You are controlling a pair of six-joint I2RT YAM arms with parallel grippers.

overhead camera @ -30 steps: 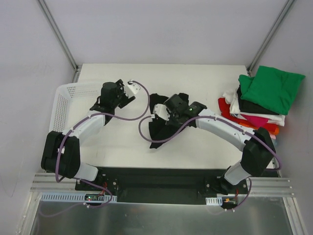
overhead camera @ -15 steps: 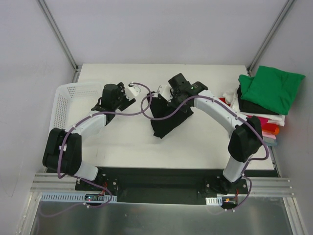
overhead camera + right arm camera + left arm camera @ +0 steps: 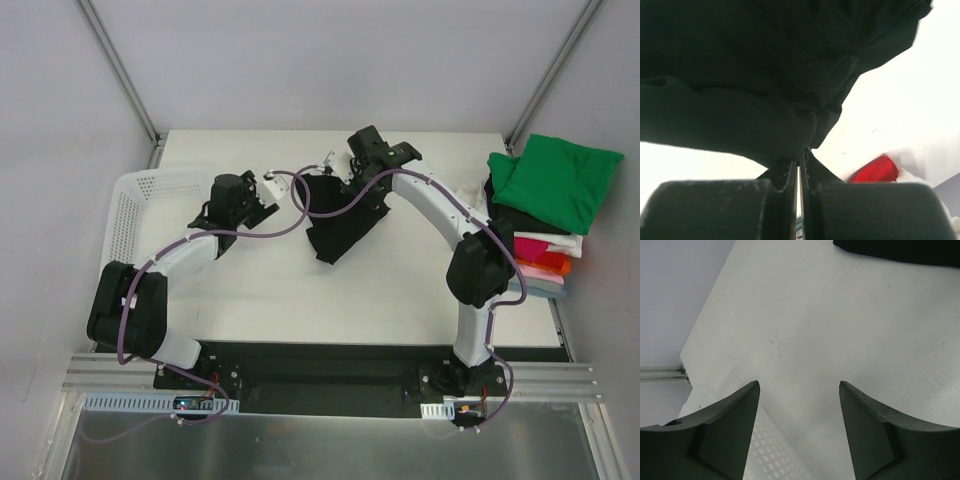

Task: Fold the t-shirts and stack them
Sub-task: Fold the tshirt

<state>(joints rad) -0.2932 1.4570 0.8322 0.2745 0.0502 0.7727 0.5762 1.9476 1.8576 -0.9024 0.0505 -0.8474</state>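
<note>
The right gripper [image 3: 799, 162] is pinched tight on a fold of the black shirt [image 3: 338, 232]. In the right wrist view its two fingers [image 3: 785, 175] meet with only a hairline between them, and dark cloth bulges just above the tips. The shirt is bunched in thick folds, so whatever is on its front is hidden. From the top view it sits at the far middle of the table [image 3: 300, 300], its upper end at the gripper and the rest trailing toward the near side.

The left gripper [image 3: 799, 386] stands spread with nothing between its fingers. It hangs over bare table, just beside the rim of the white mesh basket [image 3: 130, 205] at the left edge. The near edge of the black shirt shows at the top of the left wrist view, well apart from the fingers.

Purple cables [image 3: 300, 215] loop from both wrists, and one crosses over the upper left of the shirt.

At the table's right edge lies a stack [image 3: 530, 245] of folded shirts with a green shirt [image 3: 555, 180] on top and black, white, red, pink and orange layers below. A blurred red patch [image 3: 875, 170] of it shows past the right gripper.
</note>
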